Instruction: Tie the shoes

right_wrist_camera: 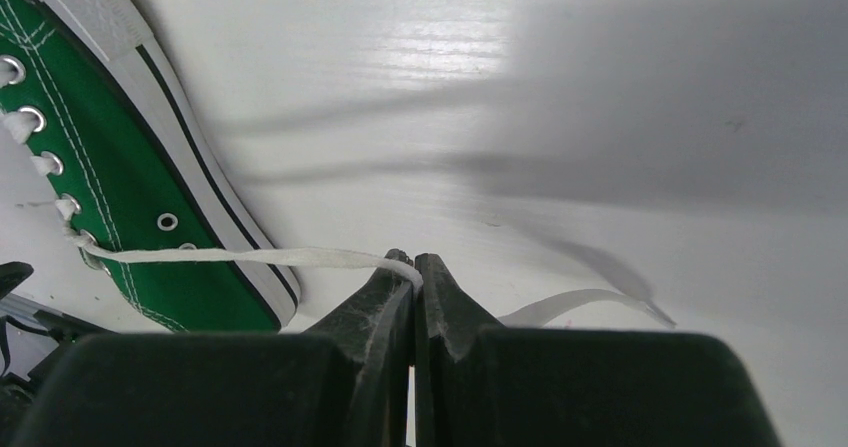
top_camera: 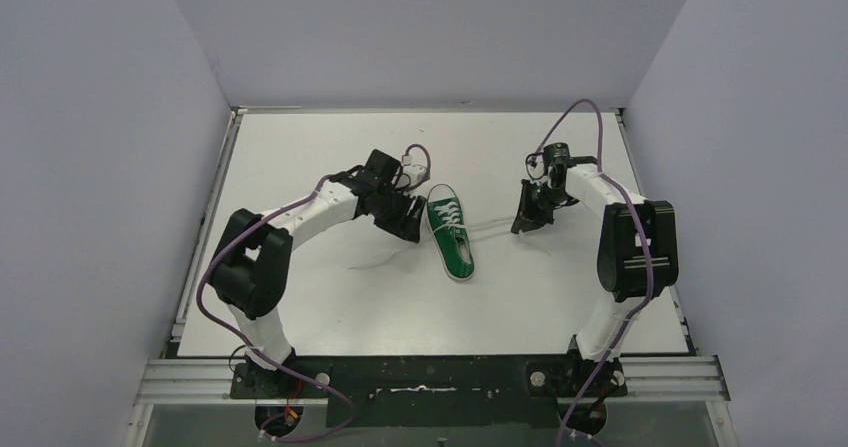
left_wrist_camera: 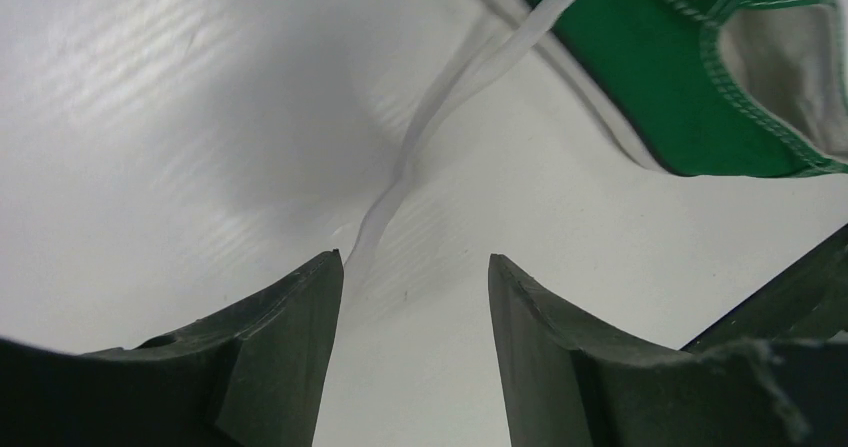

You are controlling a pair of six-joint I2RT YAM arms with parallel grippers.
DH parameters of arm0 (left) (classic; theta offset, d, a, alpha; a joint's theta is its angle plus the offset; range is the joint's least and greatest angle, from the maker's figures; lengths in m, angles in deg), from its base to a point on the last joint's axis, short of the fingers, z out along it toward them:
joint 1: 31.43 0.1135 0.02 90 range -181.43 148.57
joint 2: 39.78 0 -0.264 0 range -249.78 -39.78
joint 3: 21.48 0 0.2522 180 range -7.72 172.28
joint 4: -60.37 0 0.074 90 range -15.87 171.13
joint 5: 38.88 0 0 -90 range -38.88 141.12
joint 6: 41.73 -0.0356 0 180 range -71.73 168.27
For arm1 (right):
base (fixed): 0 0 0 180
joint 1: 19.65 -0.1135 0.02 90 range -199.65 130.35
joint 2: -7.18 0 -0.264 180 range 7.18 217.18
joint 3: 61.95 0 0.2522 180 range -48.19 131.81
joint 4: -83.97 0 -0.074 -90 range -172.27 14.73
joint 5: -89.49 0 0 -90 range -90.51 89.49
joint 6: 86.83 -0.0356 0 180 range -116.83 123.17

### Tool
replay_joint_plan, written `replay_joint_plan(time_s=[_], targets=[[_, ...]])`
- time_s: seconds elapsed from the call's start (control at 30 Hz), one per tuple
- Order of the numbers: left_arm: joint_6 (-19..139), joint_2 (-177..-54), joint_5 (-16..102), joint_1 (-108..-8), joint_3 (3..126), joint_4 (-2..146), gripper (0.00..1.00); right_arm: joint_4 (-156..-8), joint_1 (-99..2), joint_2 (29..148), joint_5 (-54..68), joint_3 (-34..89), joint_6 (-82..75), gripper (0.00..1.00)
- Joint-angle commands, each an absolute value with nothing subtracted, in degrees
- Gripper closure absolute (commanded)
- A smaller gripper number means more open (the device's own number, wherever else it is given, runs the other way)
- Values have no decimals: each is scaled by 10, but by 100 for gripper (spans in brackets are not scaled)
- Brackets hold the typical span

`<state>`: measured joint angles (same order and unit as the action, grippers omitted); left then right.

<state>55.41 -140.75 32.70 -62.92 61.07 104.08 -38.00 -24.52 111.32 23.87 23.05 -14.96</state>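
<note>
I count one green sneaker [top_camera: 450, 235], resting mid-tabletop [top_camera: 330, 297] between two end effectors. Two white lace ends trail from it, one to each side.

The left end effector [left_wrist_camera: 415, 267] is released, jaws apart. Only its wrist view shows the left lace end [left_wrist_camera: 440, 97] running from the shoe to one fingertip, ungripped.

The right end effector [right_wrist_camera: 413, 267] is clenched on the right lace end [right_wrist_camera: 250, 257], a detail too small to read from overhead. The loose tail lies on the tabletop beside it.

Purple cables [top_camera: 225, 267] loop along both arms.
</note>
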Motion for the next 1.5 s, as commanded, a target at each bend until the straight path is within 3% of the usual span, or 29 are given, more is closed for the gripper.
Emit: replay_joint_plan(time_s=[0.0,0.2,0.43,0.67,0.73,0.9,1.03,1.1,1.23,1.37,1.47], targets=[[454,-1459,276,-661,692,979,48,-376,-254,1080,250,244,-128,100],[435,-1537,257,-668,745,983,55,-382,-255,1078,261,230,-136,100],[439,-1540,249,-673,701,944,56,-382,-256,1073,265,234,-138,100],[444,-1543,275,-670,719,935,93,-372,-260,1051,273,222,-140,100],[443,-1525,282,-670,721,944,99,-358,-258,1042,285,221,-139,100],[470,-1468,274,-671,697,901,100,-328,-259,1015,341,205,-151,99],[479,-1469,265,-672,723,905,100,-311,-258,1032,302,185,-156,96],[500,-1469,262,-672,726,898,100,-313,-259,1042,284,179,-163,89],[513,-1462,261,-674,717,891,100,-281,-258,1062,224,202,-156,64],[525,-1455,250,-677,708,883,100,-267,-259,1051,172,210,-124,54],[533,-1454,245,-677,703,878,100,-252,-255,1050,179,201,-139,52]])
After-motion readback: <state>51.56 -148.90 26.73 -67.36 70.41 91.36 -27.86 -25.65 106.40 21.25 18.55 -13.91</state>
